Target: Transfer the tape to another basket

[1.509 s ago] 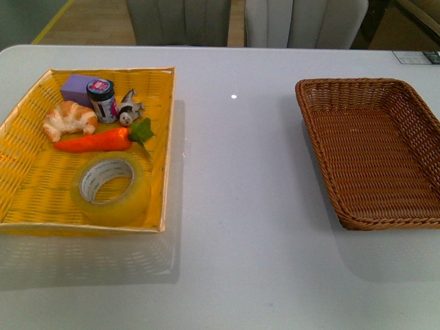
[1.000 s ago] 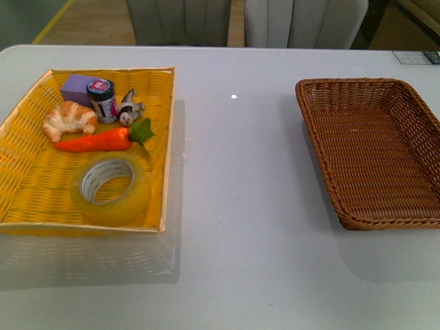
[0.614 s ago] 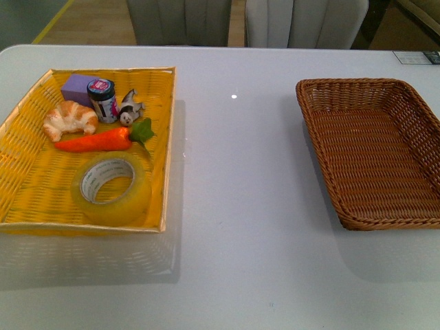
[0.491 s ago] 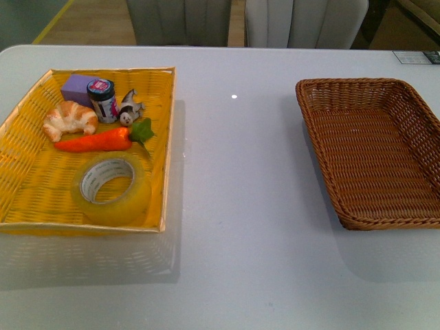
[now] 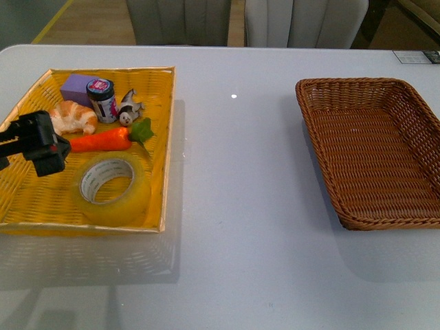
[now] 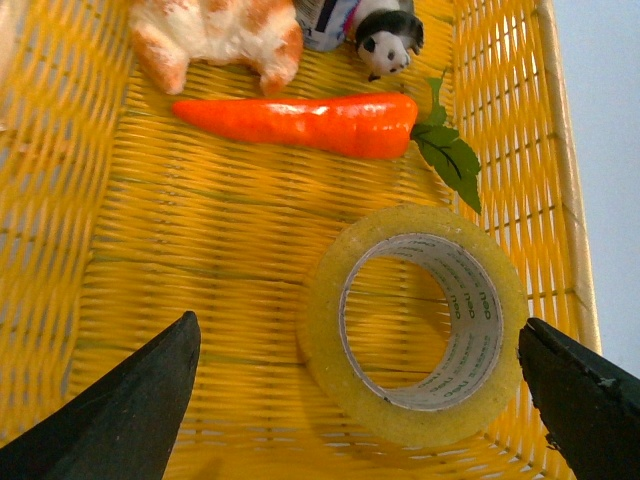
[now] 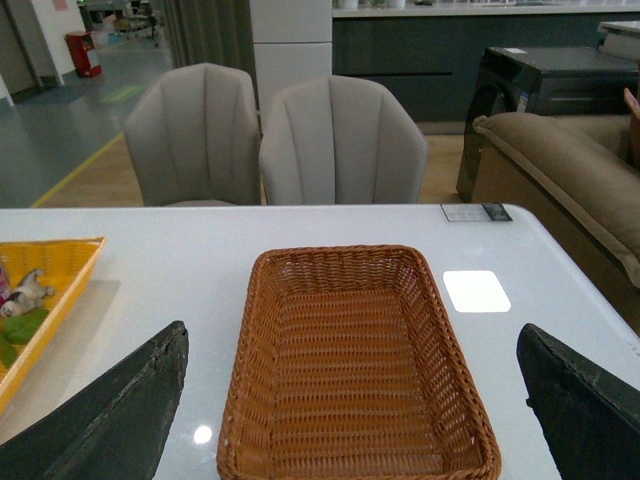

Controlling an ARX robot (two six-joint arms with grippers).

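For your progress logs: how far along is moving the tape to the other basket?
Done: nothing; the translucent yellowish packing tape roll lies in the yellow woven tray. In hand: the left gripper hovers open near it. Left: grasp, carry, release in the empty brown wicker basket.

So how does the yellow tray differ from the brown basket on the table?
Colour: the yellow tray is bright yellow, the brown basket dark brown. Contents: the yellow tray holds the tape, a carrot and other small things; the brown basket holds nothing. Place: the yellow tray stands on the left, the brown basket on the right. Both are woven, rectangular and rest on the white table.
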